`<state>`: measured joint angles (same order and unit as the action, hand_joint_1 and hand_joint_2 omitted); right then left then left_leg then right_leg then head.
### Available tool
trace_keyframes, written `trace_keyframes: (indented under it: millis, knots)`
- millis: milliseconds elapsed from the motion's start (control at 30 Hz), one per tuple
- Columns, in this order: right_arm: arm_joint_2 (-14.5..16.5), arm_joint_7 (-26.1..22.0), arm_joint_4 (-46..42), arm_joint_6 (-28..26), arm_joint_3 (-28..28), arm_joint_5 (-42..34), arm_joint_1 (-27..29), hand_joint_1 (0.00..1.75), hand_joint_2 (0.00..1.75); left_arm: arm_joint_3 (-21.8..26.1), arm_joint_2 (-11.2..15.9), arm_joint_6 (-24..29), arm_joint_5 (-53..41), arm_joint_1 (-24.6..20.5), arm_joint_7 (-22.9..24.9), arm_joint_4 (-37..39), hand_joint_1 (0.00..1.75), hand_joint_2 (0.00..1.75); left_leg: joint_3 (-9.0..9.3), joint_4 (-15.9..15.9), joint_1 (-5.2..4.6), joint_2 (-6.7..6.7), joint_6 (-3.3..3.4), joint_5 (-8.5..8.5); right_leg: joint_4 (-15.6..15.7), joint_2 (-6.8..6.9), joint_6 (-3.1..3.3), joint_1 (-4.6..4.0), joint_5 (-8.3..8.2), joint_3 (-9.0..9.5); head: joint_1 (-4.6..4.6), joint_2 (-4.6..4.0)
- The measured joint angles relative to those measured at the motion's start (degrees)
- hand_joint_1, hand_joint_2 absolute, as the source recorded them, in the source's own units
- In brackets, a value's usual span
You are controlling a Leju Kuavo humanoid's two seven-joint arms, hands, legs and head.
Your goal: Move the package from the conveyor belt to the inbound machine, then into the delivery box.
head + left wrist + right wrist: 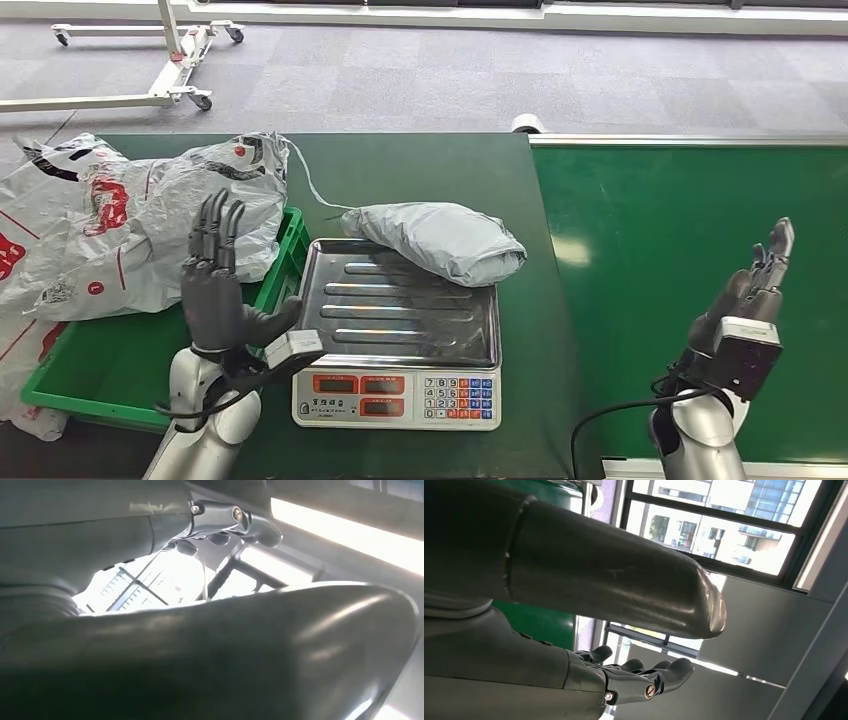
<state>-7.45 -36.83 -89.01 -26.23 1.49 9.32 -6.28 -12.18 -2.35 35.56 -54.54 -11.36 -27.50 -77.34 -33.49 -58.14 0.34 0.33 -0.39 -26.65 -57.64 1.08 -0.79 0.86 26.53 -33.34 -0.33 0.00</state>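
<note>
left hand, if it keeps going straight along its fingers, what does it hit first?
Probably nothing nearby. The left hand is open, fingers pointing up and away over the green crate, with the bags below its fingertips. It would pass above them.

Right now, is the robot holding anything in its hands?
No, nothing. The left hand and right hand are both raised, open and empty. The grey plastic package lies on the steel scale tray.

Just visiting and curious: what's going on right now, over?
Left hand and right hand open, raised, holding nothing. Grey package rests on scale tray. Nothing blocking it.
</note>
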Motion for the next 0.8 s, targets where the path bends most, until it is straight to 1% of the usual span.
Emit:
trace_keyframes:
  millis: [67,233,300,367,433,467,500,567,600,633,767,800]
  knots:
    - [0.58,0.46,-0.33,1.55,-1.33,-0.29,0.46,0.0,0.0,-0.81,0.13,-0.85,-5.36,-4.82,2.28,9.13,0.0,0.0,0.01,0.0,0.0,0.03,-0.01,0.05,0.0,-0.03,-0.01,0.0,-0.07,0.0,0.0,0.0]
    - [2.69,1.01,-0.44,4.48,-3.84,-0.36,2.13,0.0,0.0,-3.87,-0.14,-3.44,-12.88,-15.82,5.24,30.67,0.0,0.0,0.1,0.03,-0.03,0.1,-0.03,0.12,-0.02,-0.17,-0.02,0.04,-0.16,0.06,0.0,0.0]
    - [3.47,1.02,-0.43,4.92,-4.56,-0.33,2.61,0.0,0.0,-5.18,-0.31,-4.71,-14.67,-19.04,6.28,36.9,0.0,0.0,0.18,0.06,-0.04,0.1,-0.03,0.12,-0.03,-0.17,-0.01,0.06,-0.15,0.13,0.01,0.0]
    - [4.03,1.05,-0.43,5.25,-5.18,-0.31,3.09,0.0,0.0,-6.3,-0.47,-5.55,-15.83,-21.37,6.82,41.43,0.0,0.0,0.24,0.1,-0.06,0.09,-0.03,0.12,-0.03,-0.17,-0.02,0.08,-0.14,0.19,0.01,0.0]
    - [4.48,1.15,-0.43,5.63,-5.74,-0.28,3.5,0.0,0.0,-7.38,-0.66,-6.19,-16.79,-23.2,7.36,45.28,0.0,0.87,0.33,0.15,-0.07,0.07,-0.03,0.12,-0.03,-0.16,-0.02,0.09,-0.12,0.27,0.0,0.0]
    - [4.73,1.24,-0.43,5.82,-6.0,-0.21,3.69,0.0,0.0,-7.85,-0.77,-6.52,-17.18,-23.9,7.61,46.93,0.06,1.31,0.39,0.18,-0.08,0.08,-0.04,0.12,-0.03,-0.16,-0.02,0.1,-0.12,0.32,0.0,0.0]
    - [4.97,1.31,-0.43,6.01,-6.21,-0.12,3.92,0.0,0.0,-8.26,-0.84,-6.84,-17.48,-24.48,7.76,48.34,0.49,1.75,0.44,0.2,-0.09,0.08,-0.04,0.12,-0.02,-0.16,-0.01,0.1,-0.11,0.36,0.0,0.0]
    - [5.47,1.5,-0.43,6.34,-6.55,0.09,4.46,0.0,0.0,-8.95,-0.99,-7.26,-18.03,-25.25,7.71,50.26,1.29,1.75,0.53,0.24,-0.09,0.08,-0.06,0.13,-0.03,-0.16,0.0,0.11,-0.1,0.43,-0.01,0.0]
    - [5.68,1.6,-0.43,6.48,-6.65,0.16,4.73,0.0,0.0,-9.25,-1.07,-7.31,-18.2,-25.55,7.4,51.01,1.64,1.75,0.56,0.26,-0.09,0.08,-0.07,0.14,-0.03,-0.16,0.01,0.11,-0.11,0.45,-0.01,0.0]
    - [5.9,1.7,-0.43,6.61,-6.8,0.23,4.96,0.0,0.0,-9.51,-1.15,-7.23,-18.33,-25.8,6.92,51.64,1.6,1.75,0.59,0.27,-0.1,0.08,-0.08,0.15,-0.03,-0.16,0.01,0.11,-0.11,0.47,-0.01,0.0]
    - [6.45,1.94,-0.43,7.06,-7.65,0.3,5.48,0.0,0.0,-10.2,-1.45,-6.89,-18.1,-26.44,4.45,53.02,1.61,1.75,0.63,0.28,-0.1,0.08,-0.1,0.22,-0.04,-0.14,0.03,0.11,-0.12,0.51,0.0,0.0]
    - [6.52,1.96,-0.43,7.12,-7.85,0.3,5.55,0.0,0.0,-10.32,-1.54,-6.9,-17.95,-26.57,4.17,53.24,1.64,1.75,0.63,0.28,-0.1,0.08,-0.11,0.23,-0.04,-0.14,0.03,0.12,-0.12,0.52,0.0,0.0]
